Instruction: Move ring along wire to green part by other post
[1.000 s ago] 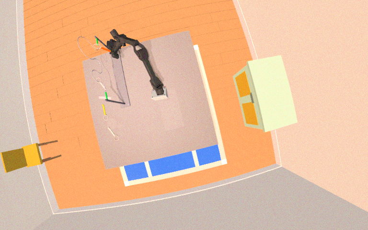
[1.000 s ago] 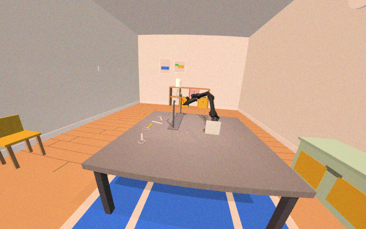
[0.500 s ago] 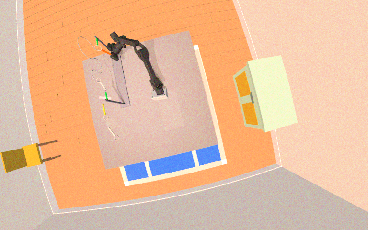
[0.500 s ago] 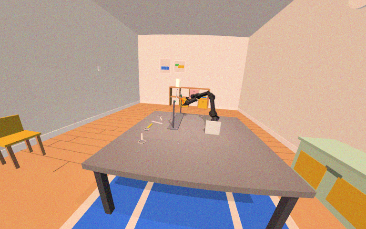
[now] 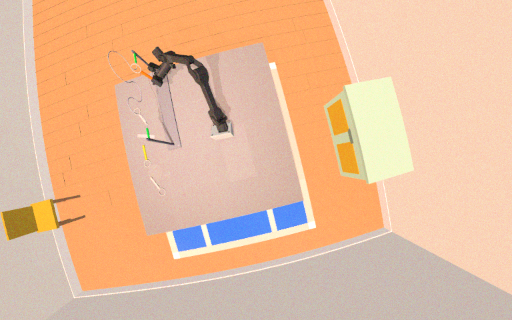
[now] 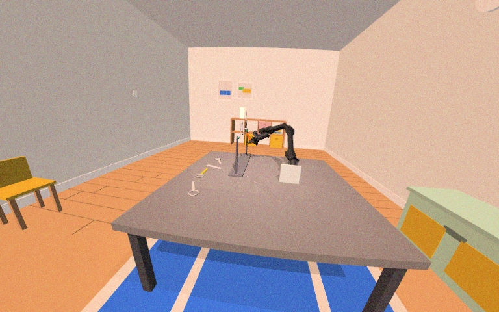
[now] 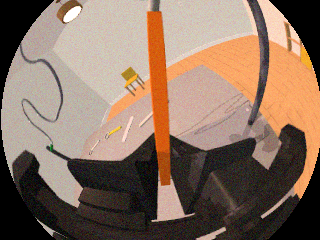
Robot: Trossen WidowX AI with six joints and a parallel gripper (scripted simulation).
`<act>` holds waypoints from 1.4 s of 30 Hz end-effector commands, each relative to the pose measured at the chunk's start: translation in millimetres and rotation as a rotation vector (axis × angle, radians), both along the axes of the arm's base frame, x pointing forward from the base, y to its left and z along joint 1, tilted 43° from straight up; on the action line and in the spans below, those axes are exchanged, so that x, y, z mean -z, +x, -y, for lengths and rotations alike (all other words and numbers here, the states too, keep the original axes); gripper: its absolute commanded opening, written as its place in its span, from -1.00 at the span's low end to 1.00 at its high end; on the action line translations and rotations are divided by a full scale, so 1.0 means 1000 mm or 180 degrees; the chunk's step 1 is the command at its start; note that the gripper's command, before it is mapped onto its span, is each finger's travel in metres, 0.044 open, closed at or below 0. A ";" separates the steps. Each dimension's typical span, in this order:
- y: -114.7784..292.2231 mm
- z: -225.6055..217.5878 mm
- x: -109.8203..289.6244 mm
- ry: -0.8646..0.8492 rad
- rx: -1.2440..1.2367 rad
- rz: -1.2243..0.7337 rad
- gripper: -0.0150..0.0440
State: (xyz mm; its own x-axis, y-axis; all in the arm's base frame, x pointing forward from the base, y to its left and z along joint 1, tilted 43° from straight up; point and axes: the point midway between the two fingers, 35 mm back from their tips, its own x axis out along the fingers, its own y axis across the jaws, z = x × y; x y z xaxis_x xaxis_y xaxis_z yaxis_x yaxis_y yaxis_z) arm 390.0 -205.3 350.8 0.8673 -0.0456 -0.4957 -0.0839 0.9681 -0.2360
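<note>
The orange handle [image 5: 146, 75] [image 6: 248, 136] [image 7: 159, 90] is held between the fingers of my gripper [image 5: 152, 78] [image 7: 159, 136], which is shut on it. Its pale ring [image 5: 131, 67] is around or over the wire, just beyond the table-side end of the green part [image 5: 135, 57] by the far post [image 5: 141, 59] [image 7: 262, 60]. Whether the ring touches the wire cannot be told; the ring is outside the wrist view. The thin grey wire [image 7: 61, 85] loops and bends towards the other green part [image 5: 148, 133] [image 7: 51, 147] at the near post [image 5: 160, 141] [image 6: 236, 158].
The posts stand on a long grey base [image 5: 169, 109]. On the table [image 5: 226, 196] [image 6: 257, 220] lie a yellow-handled ring [image 5: 145, 153] [image 6: 204, 171], a pale-handled ring [image 5: 156, 183] [image 6: 193, 186], another pale-handled ring [image 5: 142, 119] and a pale bar [image 5: 141, 135] [image 6: 214, 166].
</note>
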 end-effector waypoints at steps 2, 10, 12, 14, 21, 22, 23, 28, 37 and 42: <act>-0.002 -0.020 0.006 0.0436 0.0001 -0.0049 -1.00; -0.004 -0.049 0.006 0.1070 0.0018 -0.0098 -1.00; -0.005 -0.056 0.005 0.1229 0.0023 -0.0110 -1.00; -0.005 -0.063 0.004 0.1389 0.0027 -0.0123 -1.00; -0.007 -0.087 -0.003 0.1946 0.0045 -0.0167 -1.00; -0.008 -0.091 -0.004 0.2025 0.0047 -0.0174 -1.00; -0.008 -0.094 -0.006 0.2105 0.0050 -0.0180 -1.00; -0.009 -0.110 -0.015 0.2502 0.0063 -0.0213 -1.00; -0.011 -0.136 -0.035 0.3214 0.0089 -0.0274 -1.00; -0.011 -0.148 -0.049 0.3605 0.0103 -0.0308 -1.00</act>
State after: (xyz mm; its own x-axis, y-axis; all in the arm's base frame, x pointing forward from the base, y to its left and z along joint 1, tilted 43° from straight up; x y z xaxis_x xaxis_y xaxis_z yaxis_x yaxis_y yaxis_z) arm 379.8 -66.4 388.2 0.8314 0.4185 -0.3656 -0.0263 0.6868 0.7264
